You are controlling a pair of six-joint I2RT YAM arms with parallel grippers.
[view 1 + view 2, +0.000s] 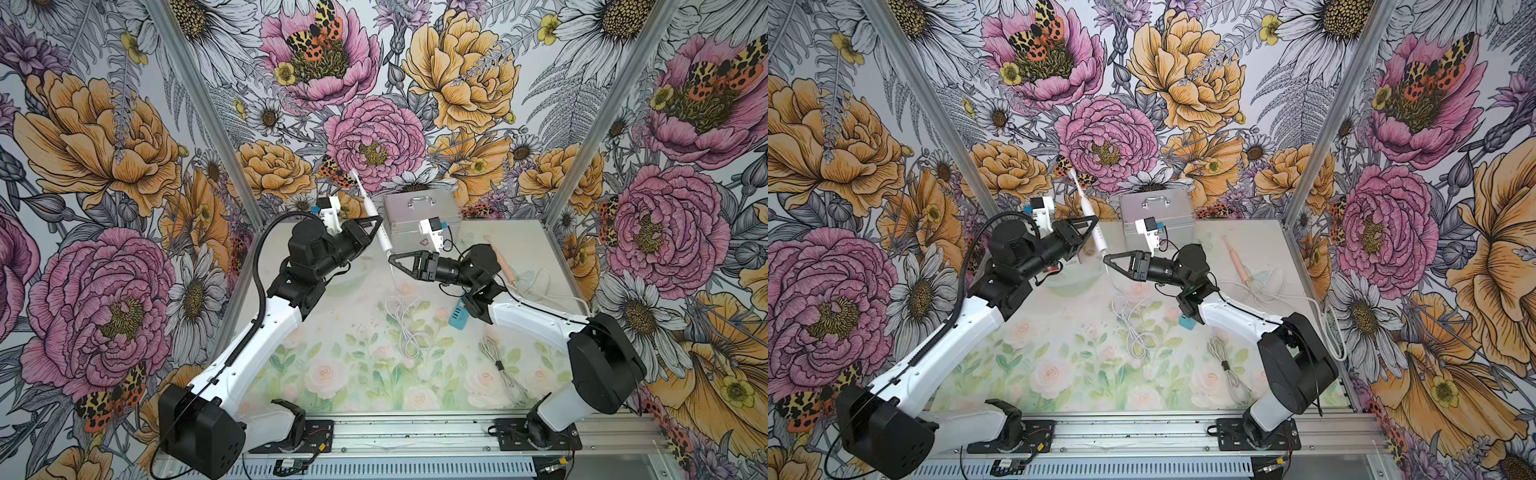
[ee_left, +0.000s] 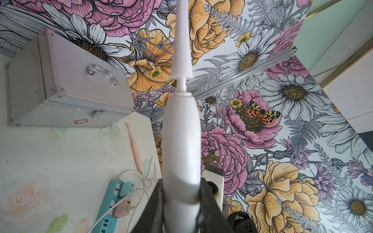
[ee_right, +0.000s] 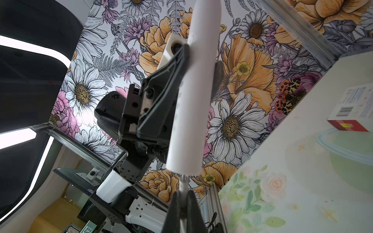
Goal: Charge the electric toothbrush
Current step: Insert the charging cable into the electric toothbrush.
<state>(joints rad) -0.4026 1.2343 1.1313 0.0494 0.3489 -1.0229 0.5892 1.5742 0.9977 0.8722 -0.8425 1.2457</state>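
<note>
– Left gripper (image 1: 376, 222) first: we see its jaws clamped on the white toothbrush (image 1: 384, 239), on the upper part of the handle.

– We agree. The left wrist view shows the handle (image 2: 181, 131) filling the gap between both fingers (image 2: 155, 205). How is it sitting?

– Raised off the table (image 1: 353, 374), near the back, in front of the case (image 1: 415, 220). It is close to upright but tilted, brush head up and leaning toward the left wall, and its base points down toward the right gripper (image 1: 392, 261).

– And that one?

– Its jaws are pressed together on the cable (image 1: 405, 328), right at the plug end. In the right wrist view we see the fingers (image 3: 175, 205) pinching the thin white plug just under the handle's base (image 3: 193, 100).

– Is the plug in?

– It meets the base, but we cannot tell how deep it sits.

– Both top views match: the tip of the right gripper (image 1: 1106, 259) is just below the toothbrush (image 1: 1100, 241), and the cable (image 1: 1129, 324) hangs from there and loops on the table.

– What else do we have?

– A teal strip (image 1: 459, 318) under the right arm, with a pink and a teal adapter in it, as the left wrist view shows (image 2: 110, 201). A pink brush (image 1: 505, 257) lies near the right wall, and a bundled cord (image 1: 498, 365) lies closer to us.
</note>
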